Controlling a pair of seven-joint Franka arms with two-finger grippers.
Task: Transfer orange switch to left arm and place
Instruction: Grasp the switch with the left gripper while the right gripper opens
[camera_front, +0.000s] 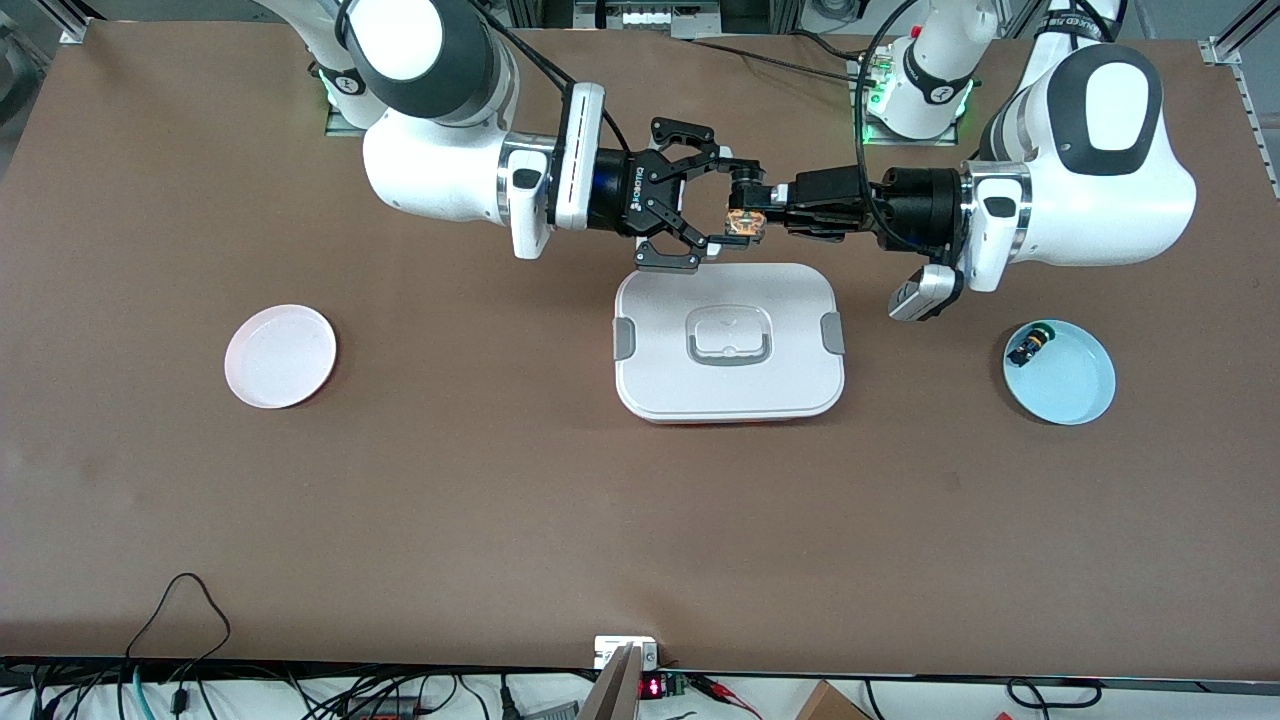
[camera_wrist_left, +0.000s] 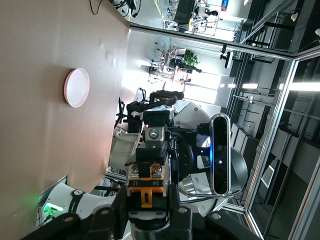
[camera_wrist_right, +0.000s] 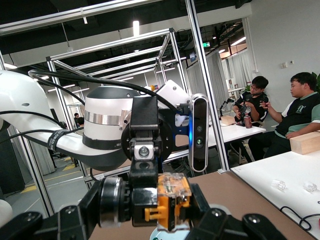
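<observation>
Orange switch (camera_front: 745, 223), light, rigid and small, hangs over the surface at the box's (camera_front: 729, 341) twelve o'clock, pinched by the left gripper (camera_front: 752, 212); the right gripper's (camera_front: 706, 204) wide jaws still hold it too.

The table (camera_front: 500, 480) has a matt brown surface, smooth and slightly mottled. The box (camera_front: 729, 380) looks like smooth white plastic with a soft sheen, its clips and handle edge a duller grey. The orange switch (camera_front: 746, 224) shows translucent amber plastic with small bright metal screws. Both arms wear glossy white shells with matt black joints; the left gripper (camera_front: 745, 222) and right gripper (camera_front: 705, 211) are matt black. The pink plate (camera_front: 280, 356) and blue plate (camera_front: 1070, 385) look smooth and faintly glossy.
</observation>
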